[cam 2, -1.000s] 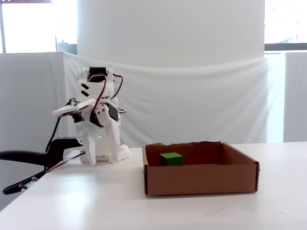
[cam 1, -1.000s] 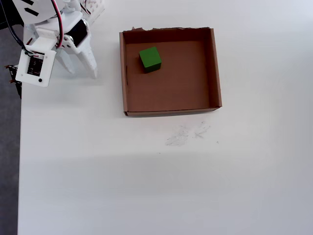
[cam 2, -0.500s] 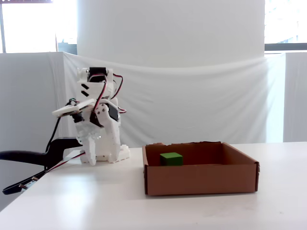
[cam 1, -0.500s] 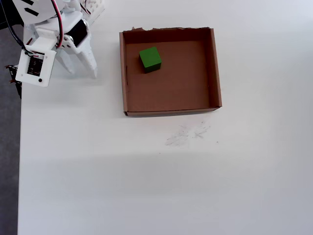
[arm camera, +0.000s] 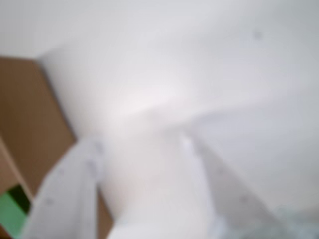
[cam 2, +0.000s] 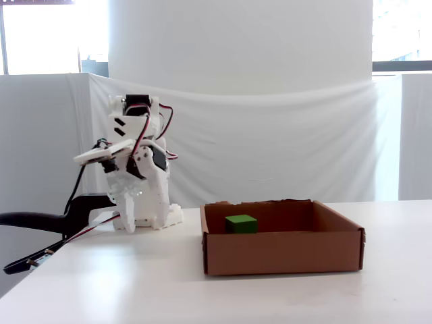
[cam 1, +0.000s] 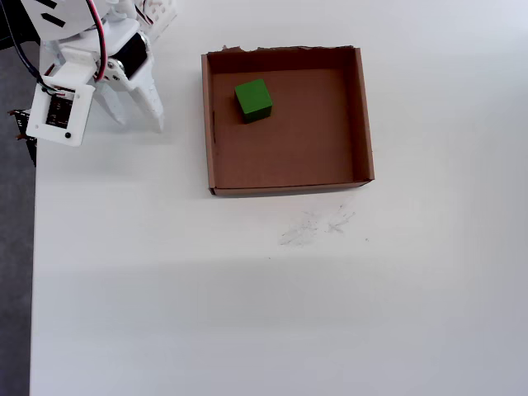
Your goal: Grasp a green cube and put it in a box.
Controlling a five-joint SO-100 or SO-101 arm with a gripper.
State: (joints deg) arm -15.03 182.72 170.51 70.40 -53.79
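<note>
In the overhead view the arm [cam 1: 78,62] is sitting folded at the table's upper-left corner, well apart from the box. Its gripper [cam 1: 136,124] is pointing down at the bare table [cam 1: 247,313], the two white fingers spread apart with nothing between them: released and empty. In the wrist view, which is badly blurred, the fingers [arm camera: 65,199] are framing white tabletop, with a brown box wall and a sliver of green showing at the far left edge.

Moving right, the box [cam 1: 364,115] is lying open-topped on the table, a shallow cardboard tray with a ragged far edge. The cube [cam 1: 252,99] is resting on the box floor in its upper-left part as seen from above, near the left wall but not touching it. The fixed view is showing the same: the cube [cam 2: 241,223] is sitting inside the box [cam 2: 283,253], behind the front wall, toward the left end.

Judging by this, the cube is already lying where the task wants it, so nothing seems left to do but hold off.

The cube is looking like a small, rigid block, probably light, with flat matte faces that should not be slipping. If it needed lifting, two opposite side faces would be the place to pinch, coming straight down; the nearby left wall could be crowding one finger.
</note>
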